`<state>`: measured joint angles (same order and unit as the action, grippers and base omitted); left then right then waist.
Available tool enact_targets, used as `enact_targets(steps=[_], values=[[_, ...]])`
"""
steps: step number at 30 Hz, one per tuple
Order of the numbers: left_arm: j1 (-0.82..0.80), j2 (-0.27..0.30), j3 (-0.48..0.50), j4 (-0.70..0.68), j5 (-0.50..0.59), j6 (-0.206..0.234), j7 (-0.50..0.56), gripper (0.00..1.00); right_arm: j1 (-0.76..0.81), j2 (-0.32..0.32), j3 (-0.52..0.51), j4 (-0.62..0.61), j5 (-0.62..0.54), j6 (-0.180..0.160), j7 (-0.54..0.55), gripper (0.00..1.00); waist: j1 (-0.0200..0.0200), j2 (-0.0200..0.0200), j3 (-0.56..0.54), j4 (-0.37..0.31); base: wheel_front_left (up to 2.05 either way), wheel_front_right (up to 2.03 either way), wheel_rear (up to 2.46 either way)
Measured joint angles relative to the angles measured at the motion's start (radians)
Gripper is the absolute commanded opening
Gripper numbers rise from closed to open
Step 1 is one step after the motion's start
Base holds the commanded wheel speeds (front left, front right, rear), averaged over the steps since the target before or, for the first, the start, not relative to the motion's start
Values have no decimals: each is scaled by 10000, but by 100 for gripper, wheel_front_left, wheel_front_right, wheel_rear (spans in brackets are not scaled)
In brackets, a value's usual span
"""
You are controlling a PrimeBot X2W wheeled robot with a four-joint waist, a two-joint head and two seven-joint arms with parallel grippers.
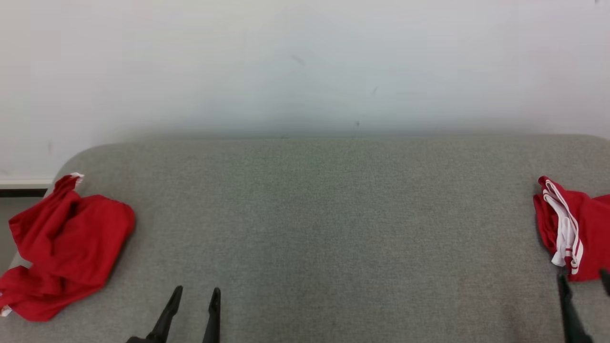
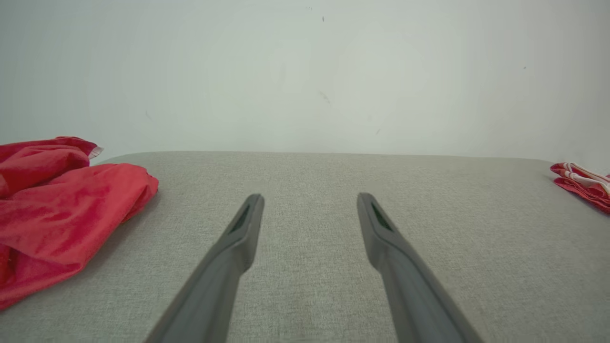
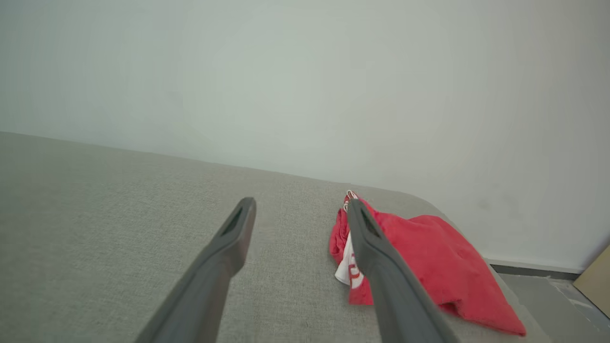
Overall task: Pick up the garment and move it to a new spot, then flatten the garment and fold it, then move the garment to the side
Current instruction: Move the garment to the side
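A crumpled red garment point(image 1: 62, 245) lies at the left edge of the grey cushioned surface point(image 1: 324, 224); the left wrist view has this crumpled garment point(image 2: 57, 209) at its left. A folded red garment with white trim point(image 1: 569, 228) sits at the right edge, and the right wrist view shows that folded garment point(image 3: 429, 259) partly behind my right finger. My left gripper point(image 1: 196, 296) hovers open over bare fabric, right of the crumpled garment; its open fingers frame the left gripper's point(image 2: 310, 197) empty gap. My right gripper point(image 1: 584, 278) stands open just before the folded garment, its span point(image 3: 300, 205) empty.
A pale wall point(image 1: 305, 62) rises right behind the cushioned surface. Floor and a dark baseboard point(image 1: 21, 192) show past the left edge. In the right wrist view, floor point(image 3: 548, 295) and a tan board corner point(image 3: 595, 286) lie beyond the surface's right end.
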<state>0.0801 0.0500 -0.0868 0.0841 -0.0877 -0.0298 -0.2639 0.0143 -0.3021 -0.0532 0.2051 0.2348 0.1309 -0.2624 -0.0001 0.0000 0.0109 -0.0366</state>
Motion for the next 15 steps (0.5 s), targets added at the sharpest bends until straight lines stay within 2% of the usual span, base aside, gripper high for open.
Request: enact_targets(steps=[8, 15], values=[[321, -4, 209, 240, -2, 151, 0, 100, 957, 1051, 476, -278, -374, 0, 0, 100, 0, 0, -420, -99, 0, 0, 0], [459, -6, 278, 303, -4, 173, 0, 100, 1058, 1404, 658, -247, -500, 0, 0, 100, 0, 0, -565, -150, 0, 0, 0]])
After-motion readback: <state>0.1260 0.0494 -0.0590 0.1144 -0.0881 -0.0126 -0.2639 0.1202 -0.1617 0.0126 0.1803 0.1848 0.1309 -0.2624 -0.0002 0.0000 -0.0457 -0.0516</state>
